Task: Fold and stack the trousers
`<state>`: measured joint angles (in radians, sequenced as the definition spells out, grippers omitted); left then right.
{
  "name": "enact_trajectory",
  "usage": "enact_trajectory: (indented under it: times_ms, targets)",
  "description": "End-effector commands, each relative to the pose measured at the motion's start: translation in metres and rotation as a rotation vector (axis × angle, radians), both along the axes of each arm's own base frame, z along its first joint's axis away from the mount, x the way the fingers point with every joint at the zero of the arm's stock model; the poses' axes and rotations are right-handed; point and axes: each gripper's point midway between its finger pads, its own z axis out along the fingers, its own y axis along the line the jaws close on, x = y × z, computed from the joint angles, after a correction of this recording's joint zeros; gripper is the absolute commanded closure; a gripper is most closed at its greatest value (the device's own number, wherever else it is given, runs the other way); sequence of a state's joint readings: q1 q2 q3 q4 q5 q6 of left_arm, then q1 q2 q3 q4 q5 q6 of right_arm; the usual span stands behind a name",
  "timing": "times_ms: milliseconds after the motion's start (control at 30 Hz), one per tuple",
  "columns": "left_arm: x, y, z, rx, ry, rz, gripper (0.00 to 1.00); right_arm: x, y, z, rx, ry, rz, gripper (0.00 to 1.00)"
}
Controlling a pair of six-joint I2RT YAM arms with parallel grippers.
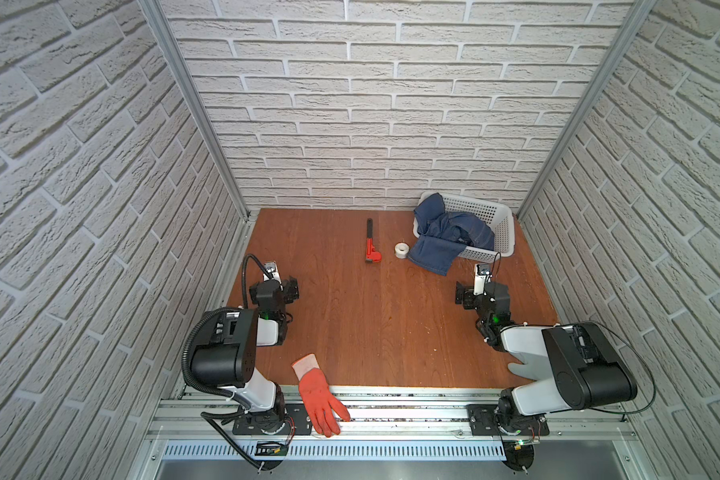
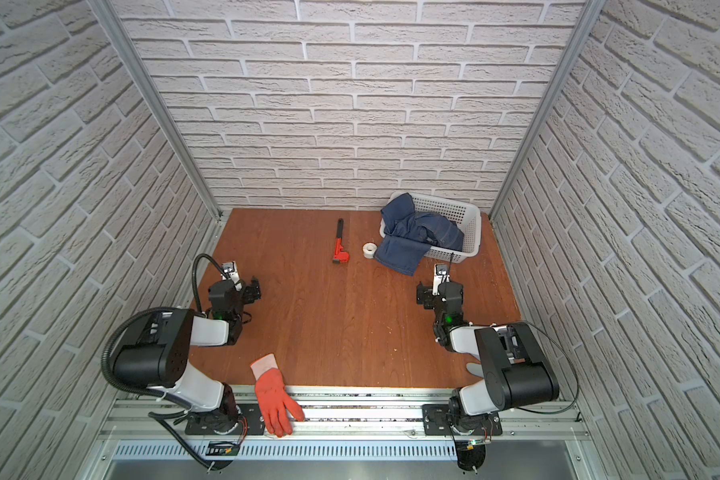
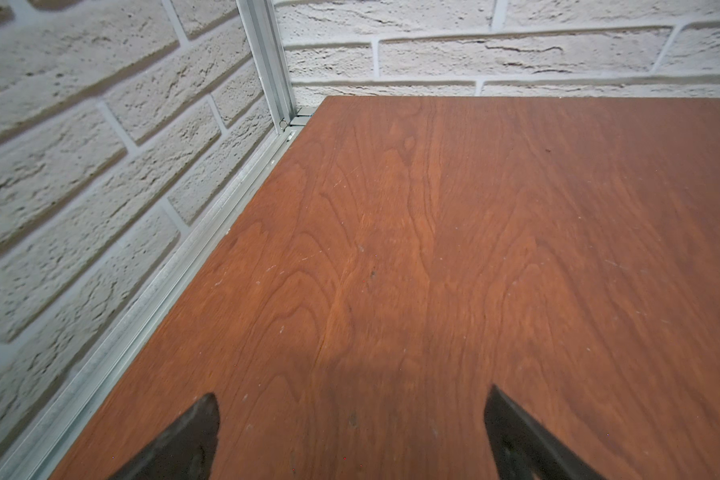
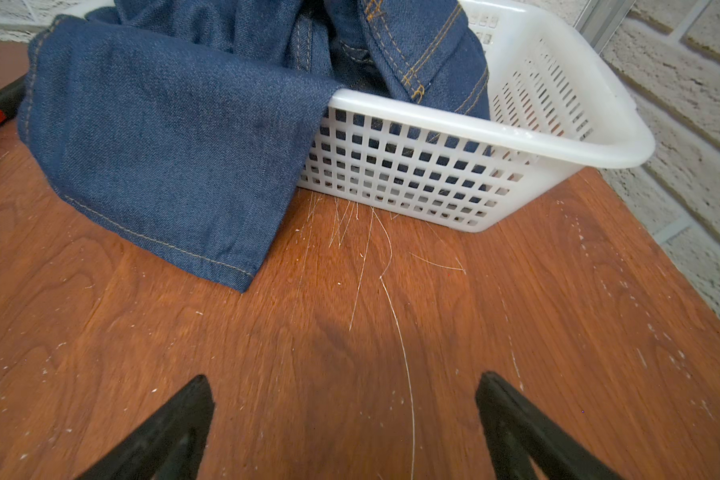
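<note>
- The trousers (image 1: 445, 235) (image 2: 412, 237), dark blue denim with tan stitching, lie bunched in a white slotted basket (image 1: 501, 232) (image 2: 470, 232) at the far right corner of the wooden surface (image 1: 371, 324).
- One leg hangs over the basket's near rim and spreads flat on the surface. In the right wrist view its hemmed end (image 4: 163, 137) lies in front of the basket wall (image 4: 433, 166).
- No brand tag or writing can be read on the denim. Only single and double rows of tan seam thread show.
- The left fingers (image 1: 294, 286) (image 2: 256, 289) hover over the left side of the surface, well apart from the trousers. In the left wrist view they (image 3: 192, 432) are spread wide with bare wood between them.
- The right fingers (image 1: 460, 291) (image 2: 420, 293) hang near the fallen leg, just short of the basket. In the right wrist view they (image 4: 175, 424) are also spread wide and grip nothing.
- A red pipe wrench (image 1: 371, 249) (image 2: 339, 249) with a black handle lies near the back, and a white tape roll (image 1: 401, 250) (image 2: 369, 250) sits between it and the trouser leg.
- An orange-red glove (image 1: 319, 395) (image 2: 273, 395) lies across the front edge onto the metal rail.
- A grey glove (image 1: 520, 370) (image 2: 472, 369) shows partly from under the right arm.
- A small sticker (image 1: 269, 449) on the black plate at the front is too small to read.
</note>
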<state>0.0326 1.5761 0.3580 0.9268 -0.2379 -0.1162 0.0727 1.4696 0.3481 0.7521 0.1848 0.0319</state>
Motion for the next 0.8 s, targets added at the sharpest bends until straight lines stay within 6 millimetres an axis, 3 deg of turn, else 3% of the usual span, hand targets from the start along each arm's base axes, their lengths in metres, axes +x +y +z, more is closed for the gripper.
enact_trajectory:
  times_ms: [0,567,667,700,767]
  targets:
    - [0.005,0.002,0.012,-0.006,-0.048,0.004,0.02,0.009,0.000,0.021,0.005,-0.076,0.000,0.01]
    - [0.005,0.002,0.012,-0.007,-0.048,0.004,0.02,0.009,0.000,0.021,0.007,-0.074,0.001,0.00]
    - [0.000,0.003,0.031,0.025,-0.076,0.031,0.02,0.005,0.011,0.054,-0.019,-0.132,0.072,0.07]
    - [-0.005,0.005,0.045,0.059,-0.088,0.069,0.02,0.003,0.014,0.064,-0.019,-0.092,0.080,0.07]
    - [-0.013,0.003,0.081,0.100,-0.083,0.131,0.02,-0.002,-0.002,0.100,0.076,-0.045,-0.068,0.07]
